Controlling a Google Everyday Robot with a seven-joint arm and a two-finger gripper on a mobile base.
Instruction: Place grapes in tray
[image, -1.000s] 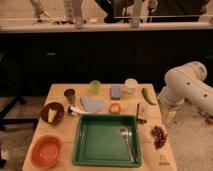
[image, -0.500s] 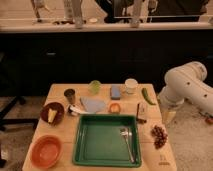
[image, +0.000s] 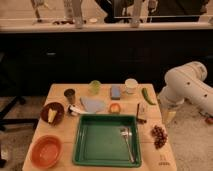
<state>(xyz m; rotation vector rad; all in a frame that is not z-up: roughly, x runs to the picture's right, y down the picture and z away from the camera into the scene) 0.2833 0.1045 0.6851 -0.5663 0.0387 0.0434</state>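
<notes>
The grapes (image: 159, 135) were seen lying on the wooden table (image: 59, 91), near its right edge, just beside the right rim of the green tray (image: 100, 152) and outside it. Two metal utensils (image: 127, 142) were laid in the right part of the tray. An orange bowl (image: 46, 151) was set at the front left corner, with a dark bowl (image: 52, 113) behind it. A green pepper (image: 147, 96), a white cup (image: 131, 85), a blue sponge (image: 115, 92) and a green cup (image: 95, 87) were ranged along the back. The gripper (image: 169, 118) was held pointing down off the right edge of the table, behind the grapes and apart from them. Its jaws were spread wide and nothing was gripped.
</notes>
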